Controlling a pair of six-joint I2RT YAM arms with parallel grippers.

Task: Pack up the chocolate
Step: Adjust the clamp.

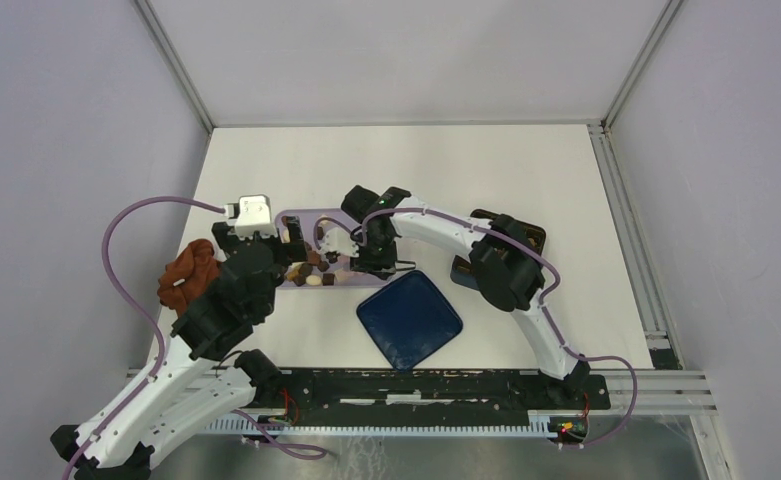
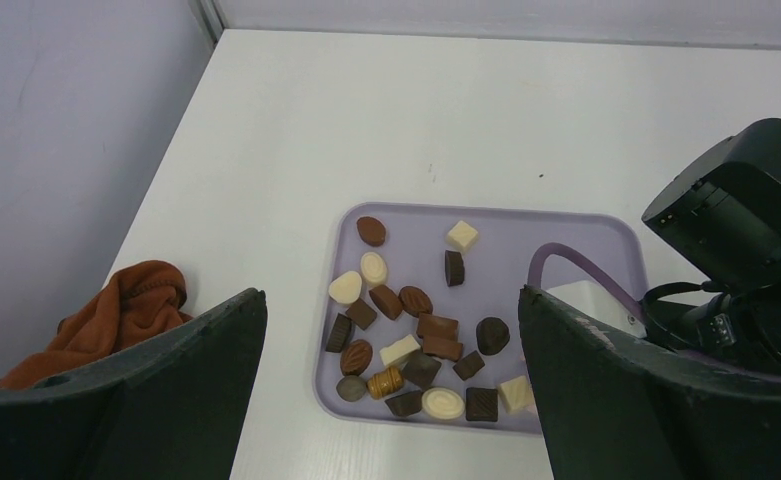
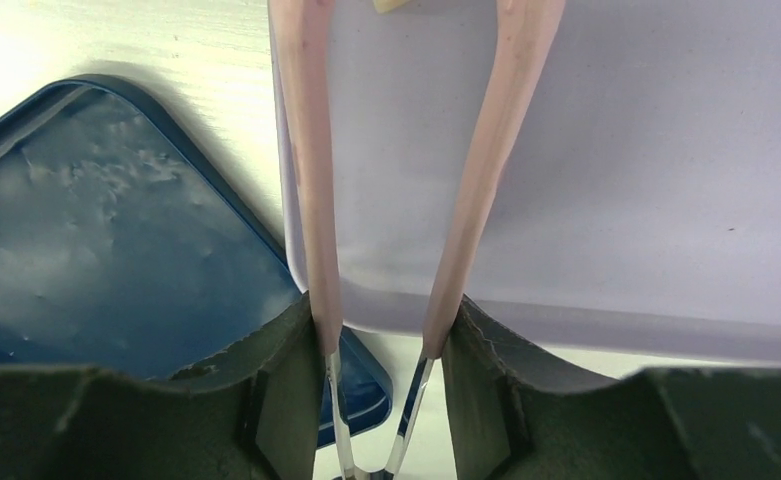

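The chocolate, several dark, mid-brown and cream pieces, lies in a lavender tray; it also shows in the top view. My left gripper hovers above the tray's near left corner, open and empty; in the top view it is over the tray's left end. My right gripper is shut on pink tongs, whose arms reach out over the lavender tray. A cream piece shows between the tong arms at the frame's top edge. In the top view the right gripper sits at the tray's right end.
A dark blue tray lies near and to the right of the lavender one, also in the right wrist view. A reddish-brown cloth is bunched to the left. A dark brown box sits behind my right arm.
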